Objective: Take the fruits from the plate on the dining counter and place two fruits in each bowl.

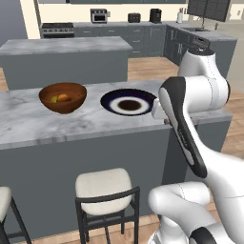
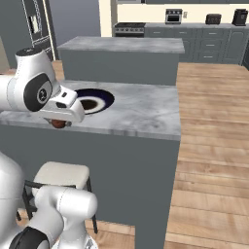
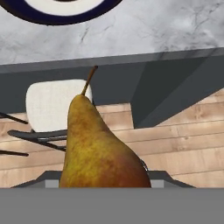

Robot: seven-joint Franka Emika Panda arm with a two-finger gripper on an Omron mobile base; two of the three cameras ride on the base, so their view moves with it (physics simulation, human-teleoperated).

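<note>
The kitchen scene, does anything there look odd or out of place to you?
Nothing spilled or damaged. The pear sits in the gripper over the counter's near edge, above the floor, not over a bowl. The plate looks emptied; the brown bowl holds fruit.

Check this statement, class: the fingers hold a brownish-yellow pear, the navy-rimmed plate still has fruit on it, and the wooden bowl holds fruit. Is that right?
One part is wrong: the plate is bare, as the left base view shows. The rest stands: the wooden bowl holds fruit, and in the hand view the pear rises between the fingers.
</note>
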